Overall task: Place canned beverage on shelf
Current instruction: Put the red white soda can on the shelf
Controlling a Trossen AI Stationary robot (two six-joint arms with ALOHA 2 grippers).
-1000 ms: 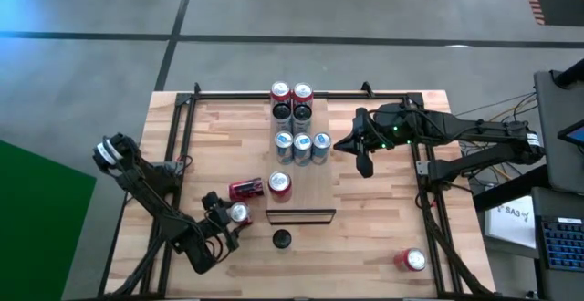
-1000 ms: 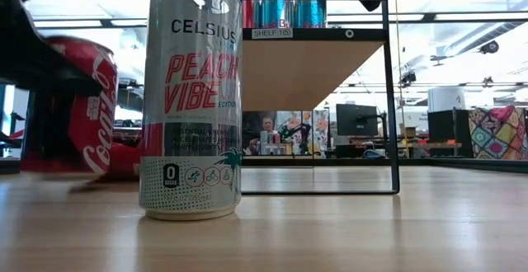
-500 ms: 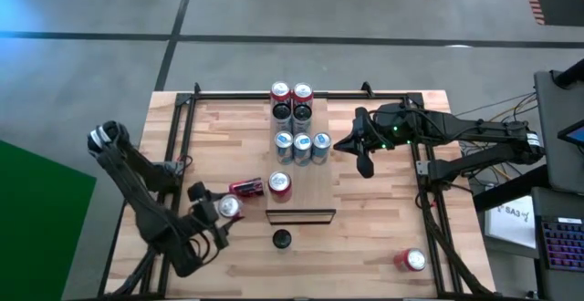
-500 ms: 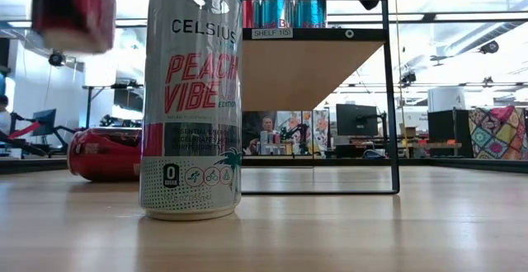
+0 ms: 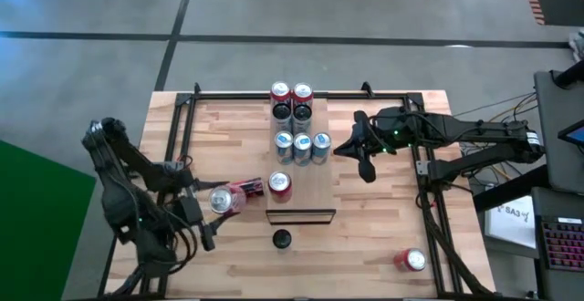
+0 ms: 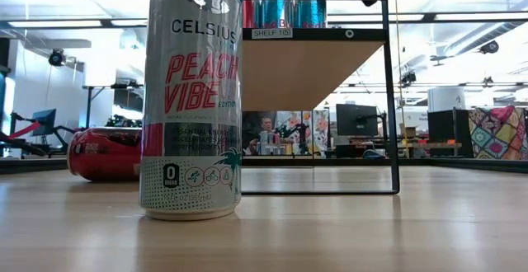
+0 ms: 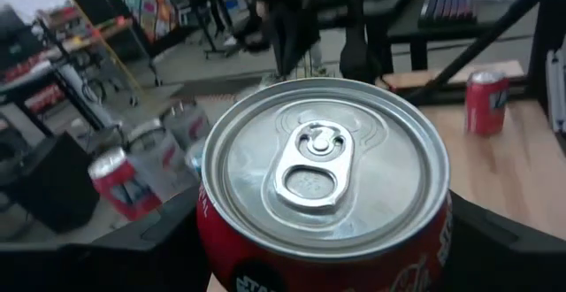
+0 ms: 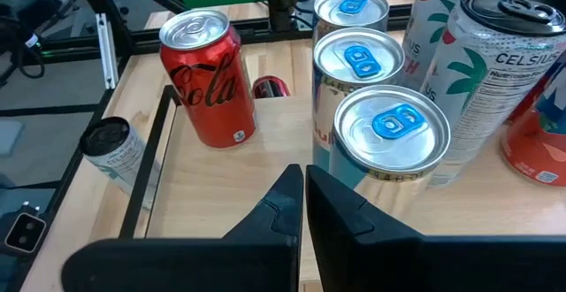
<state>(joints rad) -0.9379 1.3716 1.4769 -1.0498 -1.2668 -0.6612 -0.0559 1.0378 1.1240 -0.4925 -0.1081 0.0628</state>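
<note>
My left gripper point(image 5: 217, 202) holds a red can point(image 5: 222, 198) in the air over the table's near left, beside the shelf point(image 5: 315, 190). In the left wrist view the can's silver top point(image 7: 323, 164) fills the picture between my two fingers. The shelf, a raised light board, carries several upright cans point(image 5: 302, 146) and a red can point(image 5: 280, 185) at its near end. Another red can point(image 5: 247, 189) lies on its side on the table. My right gripper point(image 5: 365, 166) hovers shut above the shelf's right edge, touching nothing. My left gripper pinches the red can's side wall point(image 7: 208, 239) between its two fingers, one finger point(image 7: 150, 248) on each side, just below the rim. The fingers come roughly level from the table's near left. The can is lifted clear, about upright with its top up.
A tall Celsius can point(image 6: 191, 99) with a black top point(image 5: 282, 239) stands on the table in front of the shelf's near end. One more red can point(image 5: 411, 260) stands at the near right. Black frame rails point(image 5: 182, 146) run along the table's sides.
My left gripper has risen steeply with the red can, carrying it from table height up and clear; in the low view the can has left the picture at the top. The wrist has also rolled somewhat. The lying red can has stayed where it was.
</note>
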